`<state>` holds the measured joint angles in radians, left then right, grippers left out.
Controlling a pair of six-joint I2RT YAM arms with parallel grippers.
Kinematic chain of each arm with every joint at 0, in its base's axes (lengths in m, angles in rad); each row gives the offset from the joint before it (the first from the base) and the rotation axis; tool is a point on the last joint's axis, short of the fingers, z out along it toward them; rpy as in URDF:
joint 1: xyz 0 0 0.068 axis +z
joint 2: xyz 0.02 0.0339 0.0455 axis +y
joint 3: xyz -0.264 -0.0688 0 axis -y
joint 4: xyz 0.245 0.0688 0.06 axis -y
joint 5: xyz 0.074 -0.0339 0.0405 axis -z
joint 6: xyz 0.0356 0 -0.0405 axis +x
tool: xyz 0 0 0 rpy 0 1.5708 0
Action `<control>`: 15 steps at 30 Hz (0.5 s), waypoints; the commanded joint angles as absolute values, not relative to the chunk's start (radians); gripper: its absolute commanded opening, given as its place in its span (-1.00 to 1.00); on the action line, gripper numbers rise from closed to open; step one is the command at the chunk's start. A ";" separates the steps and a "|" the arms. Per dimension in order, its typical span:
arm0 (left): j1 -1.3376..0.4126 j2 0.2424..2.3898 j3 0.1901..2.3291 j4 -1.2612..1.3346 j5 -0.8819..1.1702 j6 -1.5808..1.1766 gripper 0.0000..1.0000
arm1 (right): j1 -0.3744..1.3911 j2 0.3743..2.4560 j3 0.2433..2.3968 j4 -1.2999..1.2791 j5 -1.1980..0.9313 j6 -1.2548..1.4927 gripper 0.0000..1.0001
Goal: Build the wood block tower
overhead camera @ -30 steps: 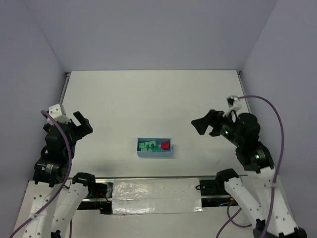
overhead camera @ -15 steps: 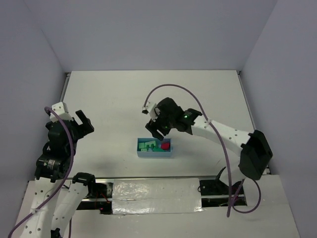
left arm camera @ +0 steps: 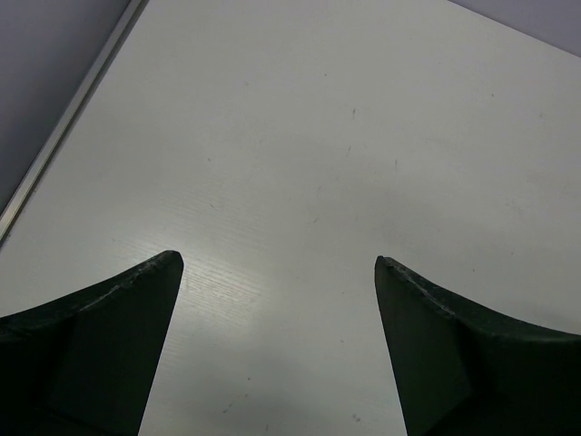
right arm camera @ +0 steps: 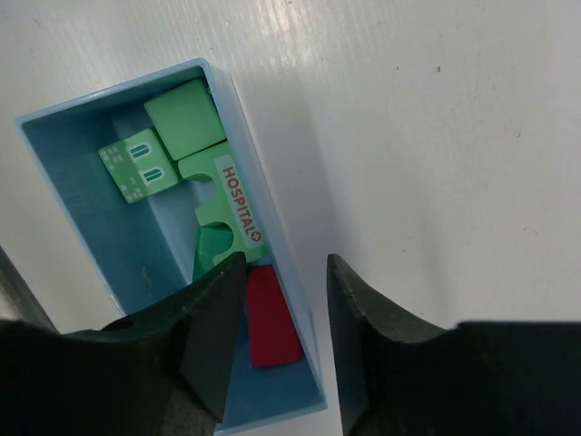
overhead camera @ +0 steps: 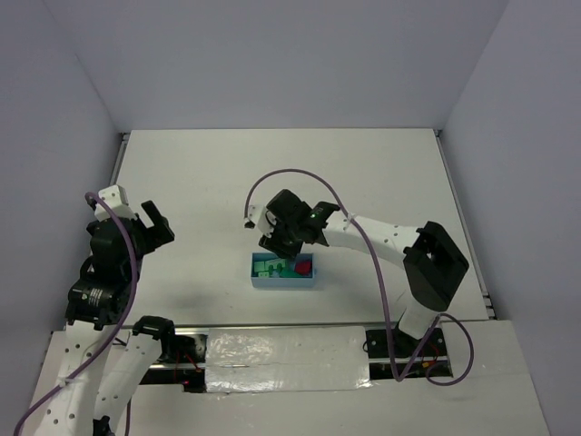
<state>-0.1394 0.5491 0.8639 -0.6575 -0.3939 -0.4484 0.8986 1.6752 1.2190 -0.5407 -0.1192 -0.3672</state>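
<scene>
Two arms stand at the near edge of the table point(overhead camera: 363, 173). The right one stretches across to the middle, where a pale blue tray point(right arm camera: 118, 245) sits on the white top; the left one stays folded back on its own side, well apart from the tray.

All the blocks lie loose inside the tray, none stacked on another as far as I can see. At one end there is a plain block point(right arm camera: 186, 113), green and square; touching it is a window block point(right arm camera: 136, 168), green with two small arched windows painted on. Next comes an arch block point(right arm camera: 227, 204), green, lettered HOSPITAL, lying along the tray's long wall. A darker green piece point(right arm camera: 211, 247) is tucked beside it, partly hidden by a finger, so its shape is unclear. The red block point(right arm camera: 272, 318) lies flat at the other end, just beside that same wall.

The right gripper point(right arm camera: 283, 262) hangs over the tray with its fingers apart and nothing between them but the long wall: one tip is inside, by the red block and the dark green piece; the other is outside, over bare table. Whether either tip touches anything, I cannot tell.

The left gripper point(left arm camera: 277, 263) is spread wide over bare table, holding nothing.
</scene>
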 commanded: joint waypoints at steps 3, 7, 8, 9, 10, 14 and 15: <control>-0.143 0.545 0.870 -0.618 -0.388 -0.442 0.99 | 0.907 1.723 1.207 -0.488 -0.100 -0.377 -0.18; -0.143 0.545 0.868 -0.617 -0.385 -0.440 0.99 | 0.905 1.718 1.190 -0.466 -0.106 -0.368 -0.40; -0.143 0.545 0.868 -0.617 -0.384 -0.440 0.99 | 0.904 1.717 1.187 -0.465 -0.101 -0.365 -0.47; -0.143 0.546 0.868 -0.617 -0.383 -0.440 0.99 | 0.904 1.710 1.180 -0.462 -0.095 -0.362 -0.53; -0.143 0.548 0.868 -0.617 -0.382 -0.440 0.99 | 0.904 1.694 1.175 -0.457 -0.069 -0.351 -0.72; -0.141 0.549 0.868 -0.617 -0.382 -0.440 0.99 | 0.902 1.631 1.154 -0.397 0.090 -0.318 -0.90; -0.143 0.549 0.868 -0.617 -0.382 -0.440 0.99 | 0.900 1.626 1.161 -0.399 0.125 -0.311 -0.98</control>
<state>-0.1394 0.5491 0.8639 -0.6571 -0.3885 -0.4480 0.8997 1.6878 1.1637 -0.4625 -0.0257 -0.3351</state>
